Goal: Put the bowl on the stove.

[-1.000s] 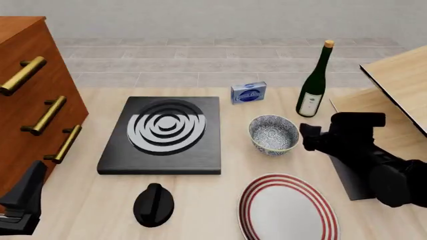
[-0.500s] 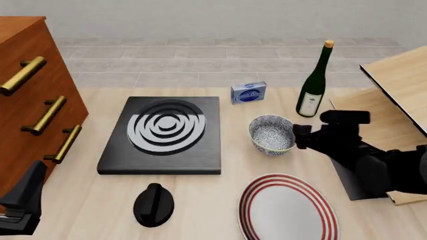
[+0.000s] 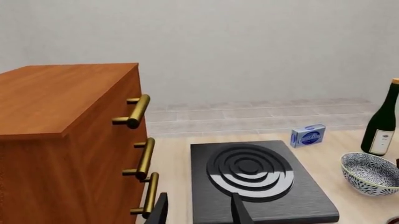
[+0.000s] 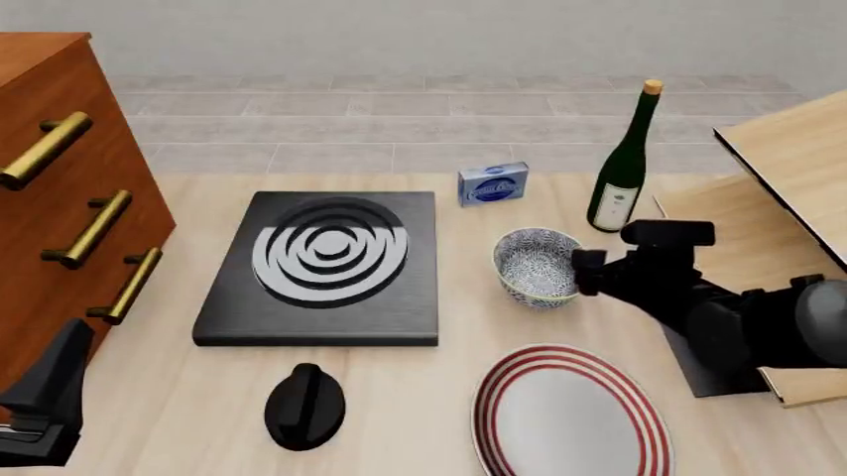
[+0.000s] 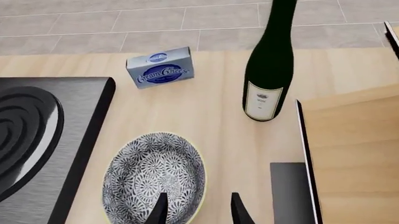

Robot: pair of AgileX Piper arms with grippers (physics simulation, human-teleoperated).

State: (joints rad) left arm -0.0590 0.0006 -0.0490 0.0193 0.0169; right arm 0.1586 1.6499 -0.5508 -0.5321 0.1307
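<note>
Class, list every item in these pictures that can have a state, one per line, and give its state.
bowl: upright on the table, empty, not on the stove.
stove: flat on the table, burner bare.
wine bottle: upright, corked.
plate: flat, empty.
cream cheese box: standing, closed.
drawers: all shut.
right hand: open, one finger inside the bowl's rim.
left hand: open, holding nothing.

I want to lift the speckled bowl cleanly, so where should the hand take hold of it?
Pinch the bowl's rim on its right side, one finger inside the wall and one outside. It sits upright and open, and the right hand already straddles that rim edge.
</note>
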